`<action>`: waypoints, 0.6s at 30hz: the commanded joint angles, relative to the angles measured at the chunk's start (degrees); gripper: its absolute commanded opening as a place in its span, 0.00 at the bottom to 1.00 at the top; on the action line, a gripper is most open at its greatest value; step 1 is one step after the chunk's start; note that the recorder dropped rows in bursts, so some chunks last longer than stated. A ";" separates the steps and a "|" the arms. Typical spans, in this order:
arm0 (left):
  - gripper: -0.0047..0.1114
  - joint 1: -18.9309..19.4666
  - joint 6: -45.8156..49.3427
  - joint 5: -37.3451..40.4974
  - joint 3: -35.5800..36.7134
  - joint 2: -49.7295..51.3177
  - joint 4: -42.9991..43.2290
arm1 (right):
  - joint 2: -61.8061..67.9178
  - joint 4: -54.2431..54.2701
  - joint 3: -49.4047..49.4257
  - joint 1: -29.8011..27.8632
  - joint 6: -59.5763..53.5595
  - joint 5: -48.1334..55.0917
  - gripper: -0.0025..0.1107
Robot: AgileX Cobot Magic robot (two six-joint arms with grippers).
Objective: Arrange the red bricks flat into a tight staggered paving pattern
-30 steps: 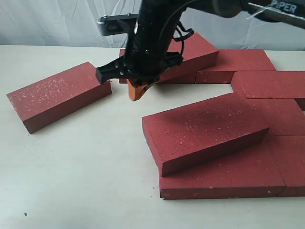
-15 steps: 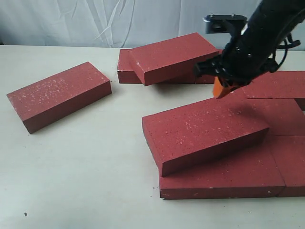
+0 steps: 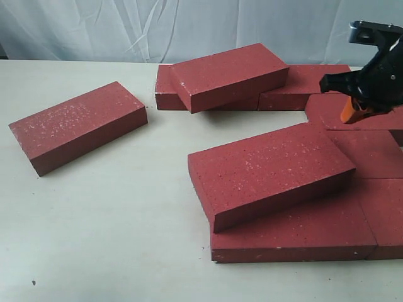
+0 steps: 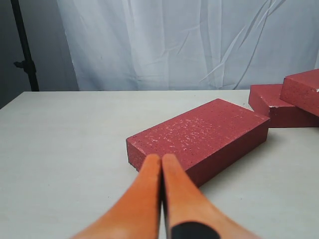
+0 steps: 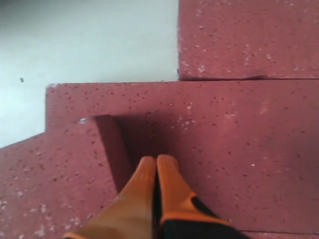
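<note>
Plainly, the right gripper [image 3: 348, 114] hung above the clustered red bricks [image 3: 352, 151], its orange fingers pressed together (gripping nothing). The left gripper [image 4: 160, 162], likewise closed and empty, faced a lone brick [image 4: 198, 141]. Bare table [image 3: 126, 207] lay between that brick and the cluster, where two tilted bricks [image 3: 271, 173] leaned.

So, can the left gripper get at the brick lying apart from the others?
Probably yes: the lone brick lies just ahead of the left gripper, nothing between, though its jaws are shut.

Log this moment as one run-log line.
right gripper: shut, over laid bricks | left gripper: shut, near lone brick | tilted bricks: unplaced
</note>
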 commanded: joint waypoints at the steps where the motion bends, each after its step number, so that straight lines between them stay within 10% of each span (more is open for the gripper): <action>1: 0.04 -0.53 -0.09 -0.17 0.26 -0.30 0.00 | 0.23 -1.19 1.61 -3.06 -0.23 -2.81 0.02; 18: 0.04 -0.53 -0.09 -0.17 0.26 -0.30 0.00 | 2.68 -2.18 6.13 -4.00 -0.23 -3.62 0.02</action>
